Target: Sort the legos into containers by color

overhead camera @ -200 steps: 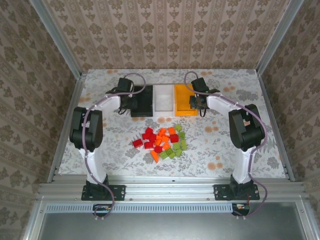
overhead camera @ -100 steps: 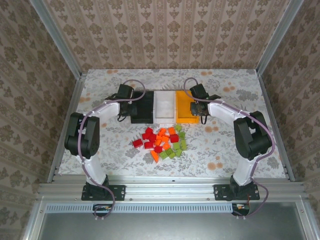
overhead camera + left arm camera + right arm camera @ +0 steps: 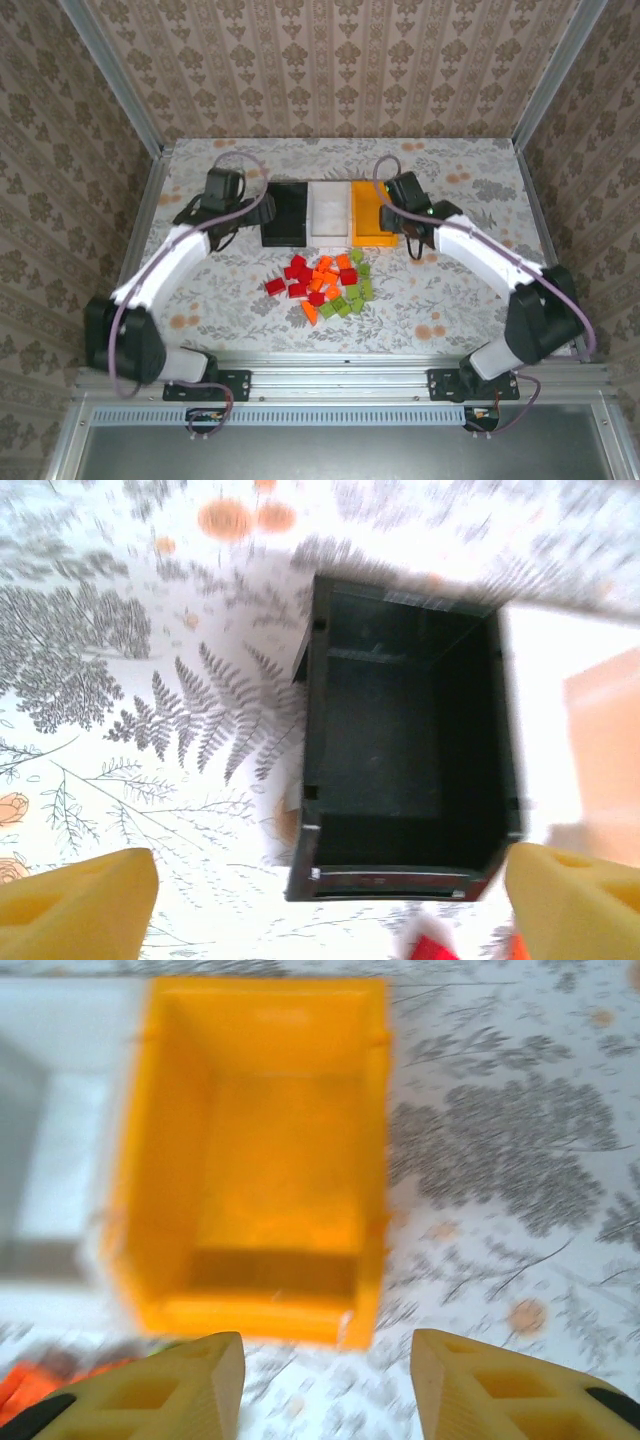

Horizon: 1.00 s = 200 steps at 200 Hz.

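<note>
My left tool [image 3: 325, 905] stands wide before the black bin [image 3: 400, 730]. My right tool [image 3: 325, 1390], parted and empty, faces the orange-yellow bin [image 3: 270, 1160].

The worktop [image 3: 450, 290] wears a pale floral print. Toward its back, a black container [image 3: 285, 213], a white container [image 3: 328, 210] and an orange-yellow container [image 3: 370, 212] stand joined in a row. Near them, closer to the front, lies a loose cluster of red, orange and green legos [image 3: 325, 285].
</note>
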Each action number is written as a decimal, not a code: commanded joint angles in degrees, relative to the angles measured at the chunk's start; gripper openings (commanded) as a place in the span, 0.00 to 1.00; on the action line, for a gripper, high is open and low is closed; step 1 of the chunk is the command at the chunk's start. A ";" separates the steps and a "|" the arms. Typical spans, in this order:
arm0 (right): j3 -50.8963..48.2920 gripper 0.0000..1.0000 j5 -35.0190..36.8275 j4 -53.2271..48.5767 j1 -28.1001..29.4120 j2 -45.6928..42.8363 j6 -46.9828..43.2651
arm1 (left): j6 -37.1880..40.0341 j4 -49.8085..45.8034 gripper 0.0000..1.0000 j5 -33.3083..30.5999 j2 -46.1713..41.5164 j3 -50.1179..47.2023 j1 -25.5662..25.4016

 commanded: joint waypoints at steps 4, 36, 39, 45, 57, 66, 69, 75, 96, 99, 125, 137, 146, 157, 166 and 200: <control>-9.75 0.46 -7.27 0.42 6.76 -2.02 0.86 | -7.33 4.74 1.00 5.96 -10.73 -14.29 -1.06; -16.66 0.47 -12.79 3.32 13.81 -0.58 2.46 | -18.08 13.95 1.00 11.64 -21.54 -32.55 -3.99; -17.03 0.47 -12.39 3.44 14.25 -0.62 2.69 | -18.84 14.56 1.00 11.60 -22.31 -33.88 -4.46; -17.75 0.48 -11.68 3.75 14.81 -0.68 3.15 | -20.29 15.75 1.00 11.51 -23.92 -36.12 -5.54; -18.94 0.48 -10.38 4.41 15.14 -0.84 4.28 | -22.11 16.59 1.00 10.67 -26.79 -39.37 -7.97; -19.42 0.48 -9.85 4.84 15.06 -0.53 4.63 | -22.27 14.97 1.00 9.78 -28.86 -40.16 -8.77; -19.44 0.48 -9.85 4.96 15.10 -0.31 4.70 | -22.27 14.14 1.00 9.40 -29.36 -40.25 -8.97; -19.38 0.48 -9.84 4.99 15.14 0.22 4.79 | -22.12 12.62 1.00 8.64 -30.83 -40.31 -9.14; -18.94 0.48 -9.92 5.59 15.10 2.65 4.64 | -22.47 10.30 1.00 6.87 -34.91 -40.87 -9.37; -18.86 0.48 -9.90 5.79 15.17 2.98 4.57 | -22.52 10.16 1.00 6.78 -35.36 -40.95 -9.37; -17.56 0.48 -9.89 7.15 15.03 5.06 4.11 | -23.31 9.02 1.00 6.76 -37.43 -41.06 -9.45; -17.01 0.46 -8.93 7.35 15.04 5.69 4.33 | -23.65 8.43 1.00 6.77 -37.63 -41.14 -9.45; -16.66 0.41 -8.19 7.23 14.95 6.00 4.46 | -23.98 8.18 1.00 7.11 -37.71 -41.23 -9.54; -16.73 0.38 -7.87 7.58 14.98 6.22 4.46 | -24.28 8.22 1.00 7.42 -37.89 -41.49 -9.63; -16.64 0.34 -7.19 7.34 14.90 6.65 4.55 | -24.55 8.00 1.00 7.43 -38.28 -41.66 -9.71; -17.52 0.22 -4.75 6.74 14.91 5.34 4.59 | -25.04 8.03 1.00 7.18 -39.56 -42.11 -9.81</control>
